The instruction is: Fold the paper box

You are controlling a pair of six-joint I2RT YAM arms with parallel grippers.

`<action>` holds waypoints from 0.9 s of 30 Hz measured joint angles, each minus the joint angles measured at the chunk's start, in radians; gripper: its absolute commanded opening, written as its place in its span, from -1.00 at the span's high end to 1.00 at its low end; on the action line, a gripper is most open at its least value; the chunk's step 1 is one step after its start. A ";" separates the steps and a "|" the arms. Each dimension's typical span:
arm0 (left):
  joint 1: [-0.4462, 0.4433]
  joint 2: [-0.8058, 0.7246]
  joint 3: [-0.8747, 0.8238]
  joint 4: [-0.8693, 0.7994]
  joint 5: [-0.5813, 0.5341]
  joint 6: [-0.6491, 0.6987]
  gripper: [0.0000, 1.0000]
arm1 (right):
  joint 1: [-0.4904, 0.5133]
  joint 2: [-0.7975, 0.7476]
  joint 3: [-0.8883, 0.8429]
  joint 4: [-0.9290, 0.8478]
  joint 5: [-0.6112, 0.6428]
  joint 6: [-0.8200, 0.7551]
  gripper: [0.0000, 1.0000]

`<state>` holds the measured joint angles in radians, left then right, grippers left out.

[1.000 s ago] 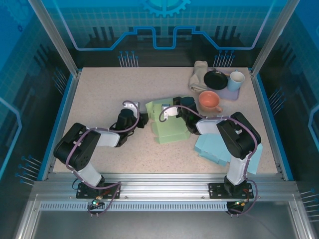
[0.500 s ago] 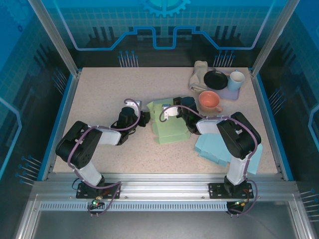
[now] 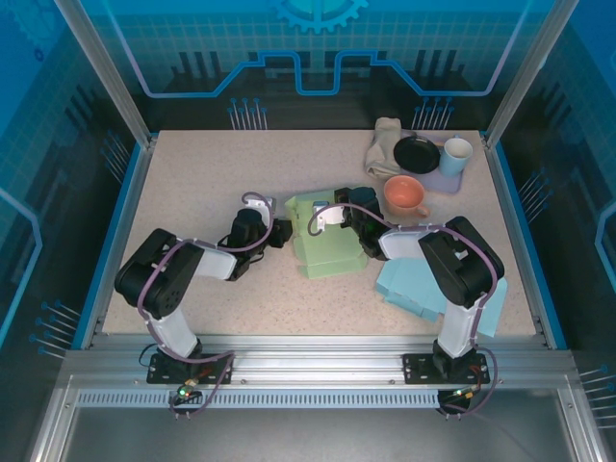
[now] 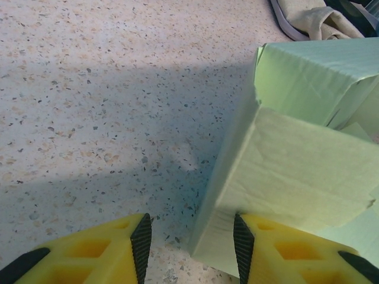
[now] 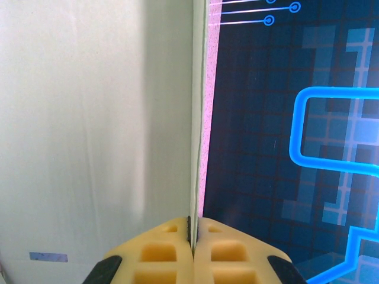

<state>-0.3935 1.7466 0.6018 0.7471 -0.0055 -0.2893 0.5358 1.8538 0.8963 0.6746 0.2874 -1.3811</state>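
The pale green paper box (image 3: 325, 248) lies partly folded at the middle of the table. My left gripper (image 3: 282, 231) is at its left side, low over the table. In the left wrist view the gripper (image 4: 190, 236) is open: the box (image 4: 296, 160) has its near corner between the fingers, against the right pad, with a gap to the left pad. My right gripper (image 3: 344, 214) is at the box's upper right. In the right wrist view it (image 5: 193, 228) is shut on the thin edge of an upright box wall (image 5: 89, 118).
At the back right stand a pink mug (image 3: 404, 195), a black dish (image 3: 417, 153) and a light blue cup (image 3: 456, 154) on a lilac mat (image 3: 445, 181), beside a beige cloth (image 3: 383, 144). Light blue flat paper (image 3: 414, 284) lies at the right front, partly under the right arm.
My left gripper has slid to the right, up to the box's left side. The right gripper keeps its hold, and the box has barely shifted.
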 measured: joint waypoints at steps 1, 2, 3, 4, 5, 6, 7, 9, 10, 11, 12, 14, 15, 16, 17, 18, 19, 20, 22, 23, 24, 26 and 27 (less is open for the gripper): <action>0.000 0.002 0.002 0.000 0.003 0.000 0.11 | 0.000 0.000 0.000 0.000 0.000 0.000 1.00; 0.000 0.003 0.003 0.000 0.003 0.000 0.10 | 0.000 0.000 0.000 0.000 0.000 0.000 1.00; 0.000 0.003 0.005 0.000 0.003 0.000 0.09 | 0.000 0.000 0.000 0.000 0.000 0.000 1.00; 0.000 0.003 0.005 0.000 0.004 0.000 0.07 | 0.000 0.000 0.000 0.000 0.000 0.000 1.00; 0.000 0.003 0.005 0.000 0.004 0.000 0.06 | 0.000 0.000 0.000 0.000 0.000 0.000 1.00; 0.000 0.003 0.005 0.000 0.004 -0.001 0.05 | 0.000 0.000 0.000 0.000 0.000 0.000 1.00; 0.000 0.003 0.005 0.000 0.004 -0.001 0.05 | 0.000 0.000 0.000 0.000 0.000 0.000 1.00; 0.000 0.003 0.005 0.000 0.008 -0.001 0.03 | 0.000 0.000 0.000 0.000 0.000 0.000 1.00; 0.000 0.003 0.005 0.000 0.011 -0.001 0.02 | 0.000 0.000 0.000 0.000 0.000 0.000 1.00; 0.000 0.003 0.005 0.000 0.015 -0.001 0.02 | 0.000 0.000 0.000 0.000 0.000 0.000 1.00; 0.000 0.003 0.005 0.000 0.019 -0.001 0.01 | 0.000 0.000 0.000 0.000 0.000 0.000 1.00; 0.000 0.003 0.006 0.000 0.027 0.000 0.00 | 0.000 0.000 0.000 0.000 0.000 0.000 1.00; 0.000 0.003 0.006 0.000 0.032 -0.001 0.00 | 0.000 0.000 0.000 0.000 0.000 0.000 1.00; 0.000 0.003 0.006 0.000 0.040 0.000 0.00 | 0.000 0.000 0.000 0.000 0.000 0.000 1.00; 0.000 0.003 0.006 0.001 0.048 0.000 0.00 | 0.000 0.000 0.000 0.000 0.000 0.000 1.00; 0.000 0.003 0.006 0.002 0.055 0.000 0.00 | 0.000 0.000 0.000 0.000 0.000 0.000 1.00; 0.000 0.003 0.006 0.005 0.064 0.000 -0.01 | 0.000 0.000 0.000 0.000 0.000 0.000 1.00; 0.000 0.003 0.006 0.008 0.073 0.000 -0.01 | 0.000 0.000 0.000 0.000 0.000 0.000 1.00; 0.000 0.003 0.010 0.009 0.089 0.000 0.00 | 0.000 0.000 0.000 0.000 0.000 0.000 1.00; 0.000 0.003 0.012 0.013 0.094 0.000 -0.01 | 0.000 0.000 0.000 0.000 0.000 0.000 1.00; 0.000 0.002 0.013 0.016 0.099 0.000 -0.01 | 0.000 0.000 0.000 0.000 0.000 0.000 1.00; 0.000 0.002 0.013 0.021 0.106 0.000 -0.01 | 0.000 0.000 0.000 0.000 0.000 0.000 1.00; 0.000 0.002 0.014 0.021 0.108 0.000 -0.01 | 0.000 0.000 0.000 0.000 0.000 0.000 1.00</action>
<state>-0.3935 1.7489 0.6163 0.7677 0.1028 -0.2893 0.5358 1.8538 0.8963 0.6746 0.2874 -1.3811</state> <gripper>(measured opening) 0.506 0.043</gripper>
